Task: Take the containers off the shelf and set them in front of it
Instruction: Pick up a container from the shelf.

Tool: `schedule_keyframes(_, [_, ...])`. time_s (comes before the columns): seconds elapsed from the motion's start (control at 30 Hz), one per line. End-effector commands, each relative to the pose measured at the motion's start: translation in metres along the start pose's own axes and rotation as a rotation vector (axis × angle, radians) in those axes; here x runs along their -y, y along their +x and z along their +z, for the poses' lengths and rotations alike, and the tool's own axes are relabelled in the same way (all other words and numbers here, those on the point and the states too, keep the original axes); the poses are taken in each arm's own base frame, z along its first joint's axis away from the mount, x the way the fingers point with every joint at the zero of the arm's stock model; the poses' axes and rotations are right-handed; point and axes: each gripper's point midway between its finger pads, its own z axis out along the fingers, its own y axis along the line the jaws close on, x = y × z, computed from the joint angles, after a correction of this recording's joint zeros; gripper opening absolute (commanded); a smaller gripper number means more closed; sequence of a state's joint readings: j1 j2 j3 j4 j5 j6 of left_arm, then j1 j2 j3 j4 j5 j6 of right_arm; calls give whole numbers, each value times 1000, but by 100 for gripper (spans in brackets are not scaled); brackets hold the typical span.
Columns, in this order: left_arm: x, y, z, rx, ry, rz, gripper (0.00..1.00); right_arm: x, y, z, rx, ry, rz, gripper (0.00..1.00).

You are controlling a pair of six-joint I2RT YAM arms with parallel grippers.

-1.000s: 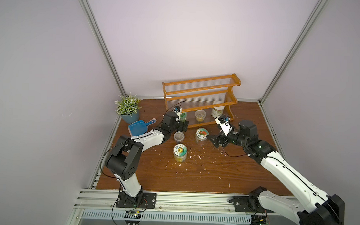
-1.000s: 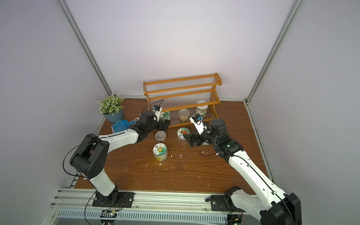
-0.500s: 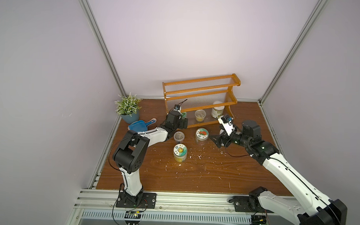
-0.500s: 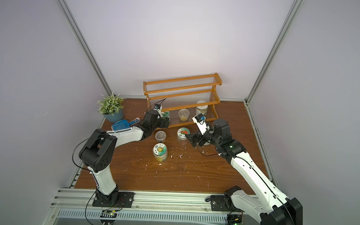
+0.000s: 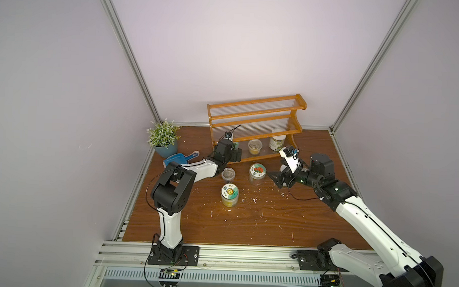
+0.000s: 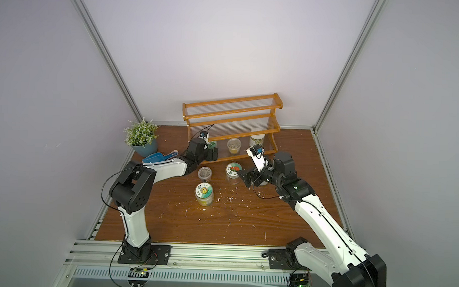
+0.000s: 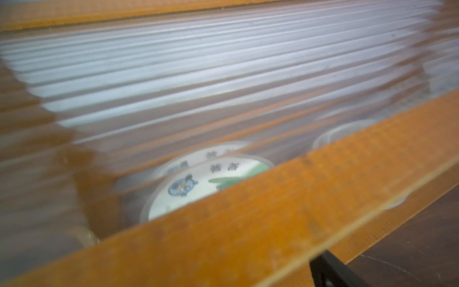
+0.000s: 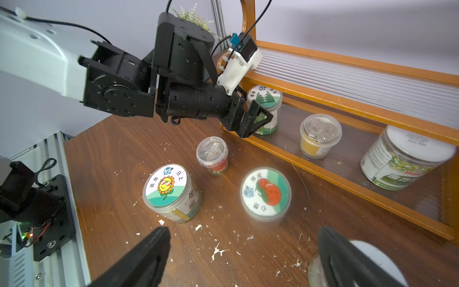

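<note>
The orange shelf (image 5: 255, 116) (image 6: 232, 120) stands at the back of the table. Three containers sit on its lowest tier: a green-lid jar (image 8: 267, 95) (image 7: 206, 184), a yellow cup (image 5: 254, 147) (image 8: 319, 139) and a big white-lid jar (image 5: 277, 142) (image 8: 402, 161). My left gripper (image 5: 237, 155) (image 8: 250, 121) is open at the green-lid jar, with one finger in front of it. On the table stand a small red cup (image 5: 228, 175), a sunflower-lid jar (image 5: 229, 196) and a tomato-lid jar (image 5: 257, 172). My right gripper (image 5: 275, 178) (image 8: 244, 248) hangs open and empty over the table. A white-lid jar (image 8: 377, 256) stands under one of its fingers.
A plant in a blue pot (image 5: 163, 136) and a blue scoop (image 5: 179, 159) sit at the back left. White crumbs (image 5: 252, 200) litter the wooden table. Walls close the left, back and right sides; the arm bases stand on the front rail (image 5: 245, 255).
My left gripper has moved in toward the shelf's lowest tier, up to the green-lid jar. The right gripper has shifted only slightly, still open.
</note>
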State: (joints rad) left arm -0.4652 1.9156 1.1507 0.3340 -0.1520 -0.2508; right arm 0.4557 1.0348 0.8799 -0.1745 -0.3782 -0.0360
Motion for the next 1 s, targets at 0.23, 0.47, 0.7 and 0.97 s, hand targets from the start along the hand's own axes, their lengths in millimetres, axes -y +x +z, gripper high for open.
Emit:
schedule_keyframes(0.23, [5, -11, 13, 45, 26, -6, 100, -8, -11, -7, 61, -38, -5, 99])
schedule_keyframes(0.47, [3, -12, 18, 56, 17, 3, 100, -9, -12, -8, 67, -40, -9, 99])
schedule_keyframes(0.7, [3, -16, 15, 71, 19, 11, 93, -8, -12, -9, 73, -37, -11, 99])
schedule_keyframes(0.97, [2, -27, -3, 103, 29, 18, 89, -8, -13, -9, 77, -35, -11, 99])
